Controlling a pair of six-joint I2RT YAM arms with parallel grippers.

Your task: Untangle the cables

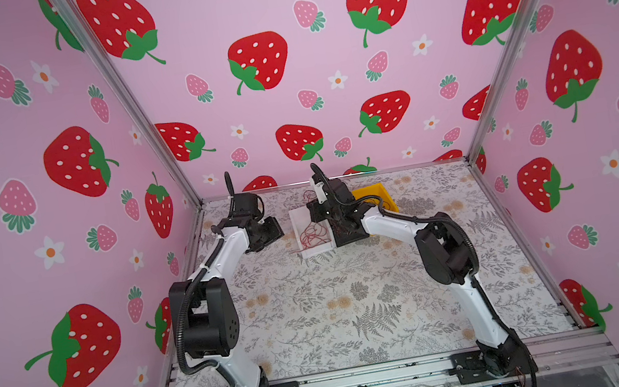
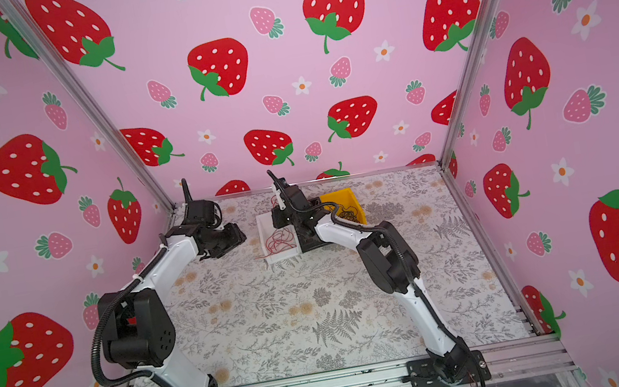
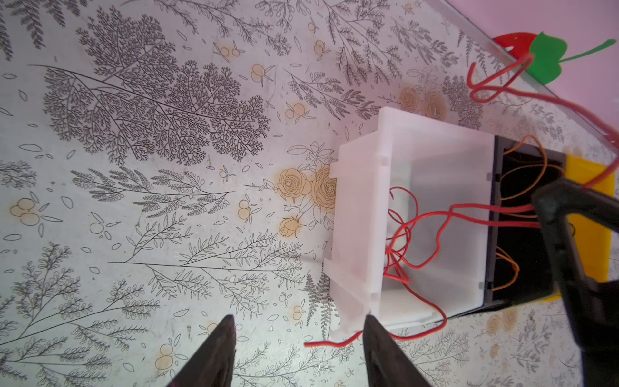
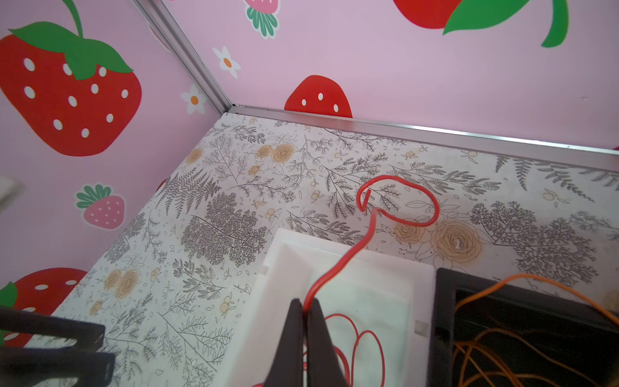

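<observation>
Floral surface (image 1: 317,307) is carrying three small bins side by side at the far end: white bin (image 3: 355,201), black bin (image 4: 443,301) touching it, yellow bin (image 1: 372,191) beyond that

Left claw (image 3: 298,320) is hovering just beside a corner of the white bin, jaws standing apart, gripping nothing. Right claw (image 4: 304,303) is hanging over the white bin, jaws pinched together on one red strand (image 4: 338,271). The strand is running out past the tips and curling into a loop beyond the bin wall

Red cables (image 3: 402,234) are lying as a loose curly heap inside the white bin, one end trailing over the rim onto the surface. Orange cables (image 4: 502,281) are looping inside the black bin

Handling, judging by looks: cables are seeming featherlight, thin and springy. They are keeping their curls, so one is likely hooking its neighbours and dragging the heap along when lifted. Smooth insulation is probably slipping out if pinched at the very tip. Best hold is looking like a free end or a straight run clear of crossings, slightly in from the tip, square between the pads. The end trailing outside the bin is looking like the easiest grab for the left claw. Bins are looking light too, likely sliding if a cable catches
</observation>
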